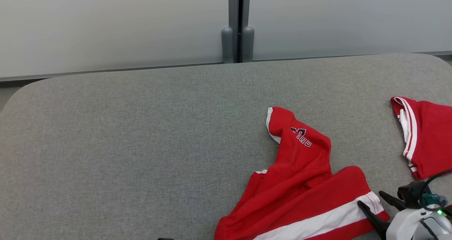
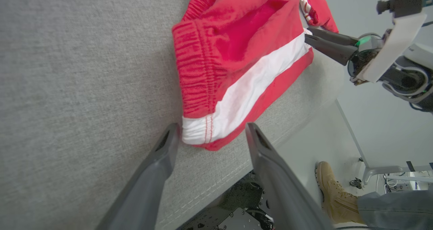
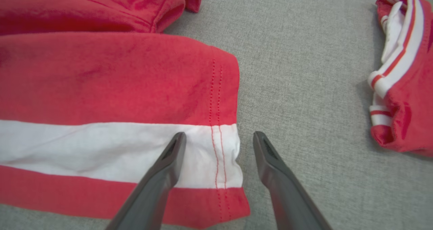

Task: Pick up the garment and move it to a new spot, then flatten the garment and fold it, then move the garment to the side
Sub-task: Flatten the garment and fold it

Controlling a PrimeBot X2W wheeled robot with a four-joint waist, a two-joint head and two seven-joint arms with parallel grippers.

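Grey table (image 1: 141,134); garment (image 1: 300,187) edges btwn both jaws.

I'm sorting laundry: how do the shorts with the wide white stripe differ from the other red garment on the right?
The shorts carry one broad white band; the other garment has narrow red-and-white trim. The shorts show dark lettering; none shows on the other garment. The shorts lie by the table's near edge; the other garment lies farther right. Both are red and rumpled.

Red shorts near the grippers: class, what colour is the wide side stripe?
White stripe on the red shorts; right wrist view shows it best.
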